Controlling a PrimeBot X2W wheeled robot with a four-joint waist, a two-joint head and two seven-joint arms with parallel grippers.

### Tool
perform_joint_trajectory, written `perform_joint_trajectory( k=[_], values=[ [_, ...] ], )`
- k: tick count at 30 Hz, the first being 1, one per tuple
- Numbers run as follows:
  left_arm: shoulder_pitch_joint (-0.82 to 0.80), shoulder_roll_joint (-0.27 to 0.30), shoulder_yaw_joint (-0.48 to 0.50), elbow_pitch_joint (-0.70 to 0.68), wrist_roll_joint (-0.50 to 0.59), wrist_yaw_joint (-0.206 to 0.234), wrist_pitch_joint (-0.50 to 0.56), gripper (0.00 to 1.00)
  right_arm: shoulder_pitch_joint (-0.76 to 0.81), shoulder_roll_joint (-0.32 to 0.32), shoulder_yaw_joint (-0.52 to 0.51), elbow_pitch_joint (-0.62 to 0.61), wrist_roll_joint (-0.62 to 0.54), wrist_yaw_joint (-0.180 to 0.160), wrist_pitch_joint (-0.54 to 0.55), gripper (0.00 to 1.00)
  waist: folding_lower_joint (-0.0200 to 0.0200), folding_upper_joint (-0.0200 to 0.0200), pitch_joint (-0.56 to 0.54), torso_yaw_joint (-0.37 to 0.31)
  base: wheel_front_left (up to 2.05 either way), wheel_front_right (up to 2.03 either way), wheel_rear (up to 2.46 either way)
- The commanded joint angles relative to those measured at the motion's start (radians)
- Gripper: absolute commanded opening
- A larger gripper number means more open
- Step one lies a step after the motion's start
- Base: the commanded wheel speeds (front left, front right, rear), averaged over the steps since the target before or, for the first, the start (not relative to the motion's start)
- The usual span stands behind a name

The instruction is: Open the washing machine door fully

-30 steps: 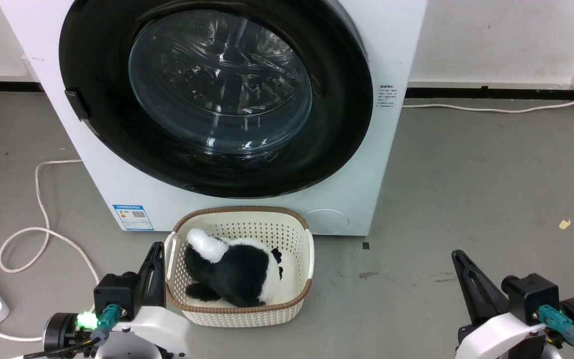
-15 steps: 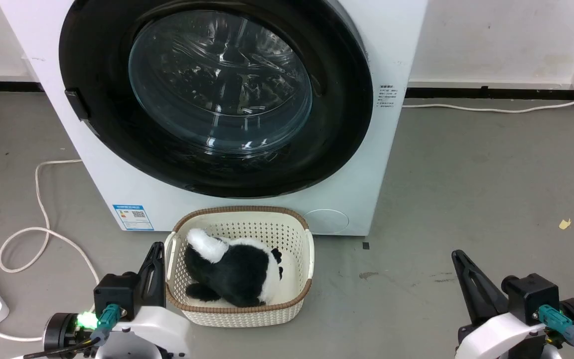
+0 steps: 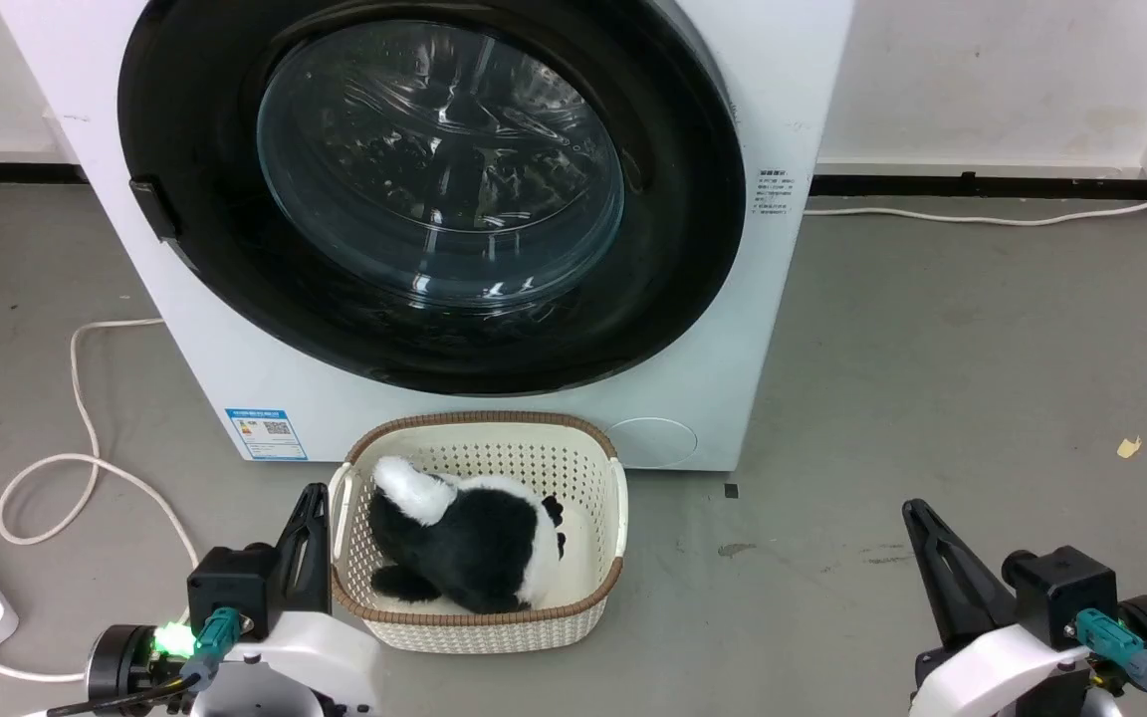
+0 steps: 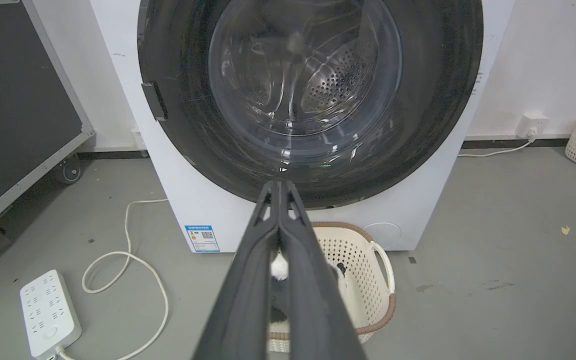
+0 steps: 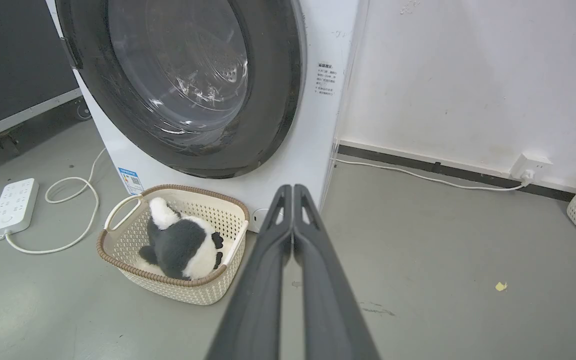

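A cream basket (image 3: 479, 422) holding a black-and-white plush toy (image 3: 464, 543) sits on the floor against the washing machine (image 3: 733, 329), directly beneath the washing machine door (image 3: 439, 164). A white cable (image 3: 91, 460) and a power strip (image 4: 48, 312) lie to the left. The door sits flush against the front, above and ahead of both grippers. The left gripper (image 4: 279, 185), fingers pressed together, is just beside the basket's left wall. The right gripper (image 5: 293, 189), likewise pressed together, is well apart to the right.
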Motion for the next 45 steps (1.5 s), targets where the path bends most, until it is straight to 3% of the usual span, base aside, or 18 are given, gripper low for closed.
perform_joint_trajectory(
  k=[1, 31, 32, 33, 34, 45],
  values=[
    [0.017, 0.0, -0.002, -0.004, 0.009, 0.003, 0.0, 0.0, -0.012, 0.005, -0.001, 0.003, -0.008, -0.002, 0.0, 0.0, 0.0, 0.0, 0.0, 0.0, 0.0, 0.0, 0.0],
    [0.017, 0.0, -0.002, -0.004, 0.009, 0.003, 0.0, 0.0, -0.012, 0.005, -0.001, 0.003, -0.008, -0.002, 0.0, 0.0, 0.0, 0.0, 0.0, 0.0, 0.0, 0.0, 0.0],
    [0.0, 0.0, 0.0, 0.0, 0.0, 0.0, 0.0, 1.0, 0.0, 0.0, 0.0, 0.0, 0.0, 0.0, 0.0, 1.0, 0.0, 0.0, 0.0, 0.0, 0.0, 0.0, 0.0],
    [0.0, 0.0, 0.0, 0.0, -0.001, 0.0, 0.0, 0.0, 0.0, 0.0, 0.0, 0.0, 0.001, 0.0, 0.0, 0.0, 0.0, 0.0, 0.0, 0.0, 0.0, 0.0, 0.0],
    [0.0, 0.0, 0.001, 0.001, -0.002, 0.0, -0.001, 1.0, 0.001, 0.0, 0.001, 0.0, 0.002, 0.0, -0.001, 1.0, 0.0, 0.0, 0.0, 0.0, 0.0, 0.0, 0.0],
    [0.003, 0.0, -0.012, 0.0, -0.004, 0.014, -0.024, 1.0, 0.002, 0.0, -0.005, 0.003, 0.017, 0.0, -0.024, 1.0, 0.0, 0.0, 0.004, 0.001, 0.0, 0.0, 0.0]
  ],
)
